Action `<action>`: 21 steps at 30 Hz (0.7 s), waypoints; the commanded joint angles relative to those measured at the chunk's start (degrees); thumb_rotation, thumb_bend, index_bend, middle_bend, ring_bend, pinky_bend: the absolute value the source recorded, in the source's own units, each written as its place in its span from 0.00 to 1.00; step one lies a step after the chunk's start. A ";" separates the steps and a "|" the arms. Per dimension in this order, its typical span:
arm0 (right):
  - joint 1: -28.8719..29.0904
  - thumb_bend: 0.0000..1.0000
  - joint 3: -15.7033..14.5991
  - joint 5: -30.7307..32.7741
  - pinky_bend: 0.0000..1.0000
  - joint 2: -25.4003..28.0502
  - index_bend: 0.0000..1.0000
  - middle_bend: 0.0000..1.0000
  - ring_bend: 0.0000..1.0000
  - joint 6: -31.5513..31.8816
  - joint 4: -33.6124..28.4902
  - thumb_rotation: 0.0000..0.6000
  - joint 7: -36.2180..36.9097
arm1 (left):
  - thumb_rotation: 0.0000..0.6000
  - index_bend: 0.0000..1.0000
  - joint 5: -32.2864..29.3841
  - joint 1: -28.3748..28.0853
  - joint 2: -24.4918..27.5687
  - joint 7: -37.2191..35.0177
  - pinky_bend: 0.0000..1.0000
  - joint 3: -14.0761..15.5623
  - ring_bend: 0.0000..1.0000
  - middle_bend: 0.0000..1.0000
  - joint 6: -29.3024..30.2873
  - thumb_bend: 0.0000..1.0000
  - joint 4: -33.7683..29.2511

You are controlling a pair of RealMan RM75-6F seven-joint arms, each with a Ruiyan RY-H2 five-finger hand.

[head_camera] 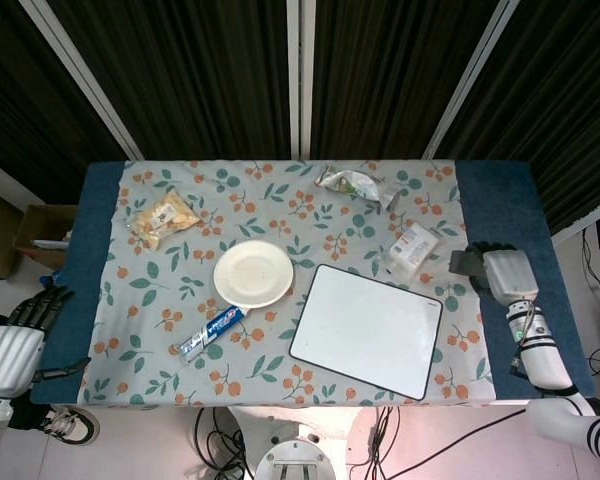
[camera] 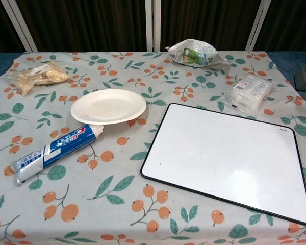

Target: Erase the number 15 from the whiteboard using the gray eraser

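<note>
A gray eraser [head_camera: 467, 262] is gripped by the right robot hand [head_camera: 504, 274] above the tabletop's [head_camera: 520, 215] right edge, beside the blank whiteboard [head_camera: 365, 328], while the left robot hand [head_camera: 22, 338] hangs open, fingers spread.

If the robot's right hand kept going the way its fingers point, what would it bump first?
Probably the dark curtain behind the table. The right hand, holding the gray eraser, points to the back, past the right side of the white packet.

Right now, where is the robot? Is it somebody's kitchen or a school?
Probably neither: it looks like a robot test room. Dark curtains hang behind one table with a flowery cloth, cables trail on the floor, and a whiteboard, plate and toothpaste are set out like practice props.
</note>
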 commanded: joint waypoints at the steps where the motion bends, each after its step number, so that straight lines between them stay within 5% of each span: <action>1: 0.78 0.39 -0.06 0.31 0.65 -3.28 0.70 0.59 0.52 -3.53 5.48 1.00 2.28 | 0.70 0.10 0.06 -0.10 0.00 0.22 0.18 -0.04 0.08 0.09 -0.04 0.07 -0.20; 11: 1.49 0.38 -1.09 -2.64 0.59 -6.00 0.64 0.54 0.51 -5.97 10.05 1.00 4.74 | 0.70 0.10 -0.14 -0.08 0.07 0.40 0.18 0.04 0.08 0.09 -0.17 0.07 -0.35; 14: 1.72 0.34 -1.58 -3.44 0.42 -5.61 0.44 0.42 0.34 -6.98 9.84 1.00 5.00 | 0.70 0.10 -0.12 -0.06 0.07 0.32 0.18 0.03 0.08 0.09 -0.05 0.07 -0.28; 18: 1.79 0.23 -1.80 -3.30 0.12 -4.28 0.06 0.11 0.03 -8.31 8.02 1.00 4.14 | 0.70 0.10 -0.09 -0.07 -0.02 0.20 0.18 0.05 0.08 0.09 -0.04 0.07 -0.16; 21: 1.45 0.20 -1.84 -3.31 0.01 -3.23 0.00 0.00 0.00 -8.26 6.38 1.00 3.98 | 0.70 0.10 -0.17 -0.08 -0.14 0.03 0.18 0.07 0.08 0.09 -0.15 0.07 0.05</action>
